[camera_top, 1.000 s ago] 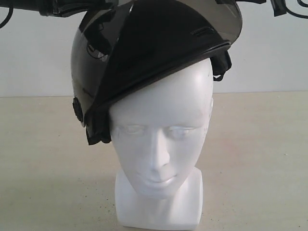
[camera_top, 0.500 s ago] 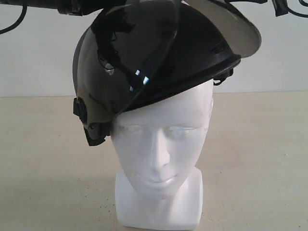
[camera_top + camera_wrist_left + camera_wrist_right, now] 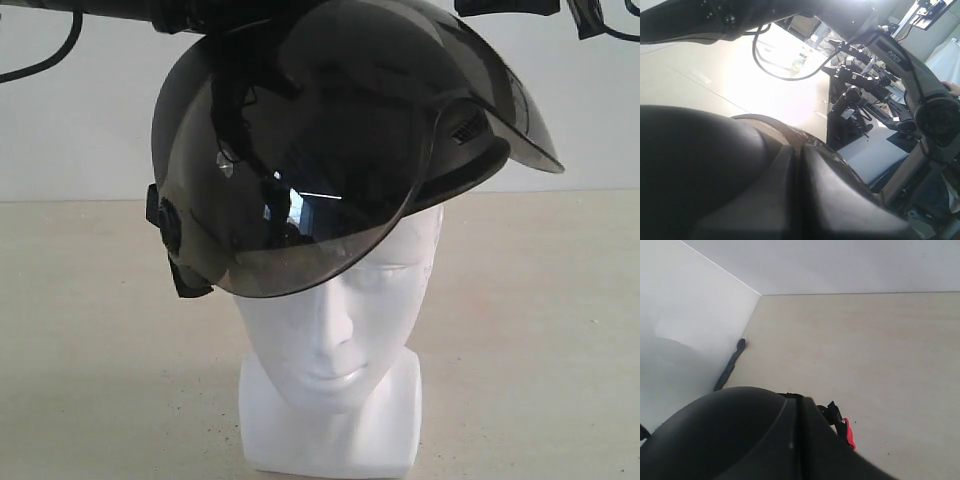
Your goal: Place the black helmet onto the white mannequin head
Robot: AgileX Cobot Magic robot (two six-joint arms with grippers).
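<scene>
The white mannequin head (image 3: 330,345) stands upright on its squared base, facing the exterior camera. The black helmet (image 3: 470,150) sits tilted on its crown, lower on the left of the exterior view. Its smoky visor (image 3: 300,200) hangs over the forehead and eyes. In the left wrist view my left gripper (image 3: 799,145) is shut, with the visor's brownish edge at its fingertips and the dark shell (image 3: 690,160) beside it. My right gripper (image 3: 801,399) is shut at the helmet's rim next to the shell (image 3: 715,435). A chin strap with a red tab (image 3: 847,432) shows just beyond it.
The head stands on a beige table (image 3: 540,330) before a white wall (image 3: 80,130). Both arms (image 3: 110,10) (image 3: 505,6) reach in above the helmet. A thin black strip (image 3: 730,365) lies by the wall. Other arms and gear (image 3: 875,85) stand beyond the table.
The visor has swung from raised above the shell down over the forehead and eyes. The helmet has turned with it, and the left arm has shifted right.
</scene>
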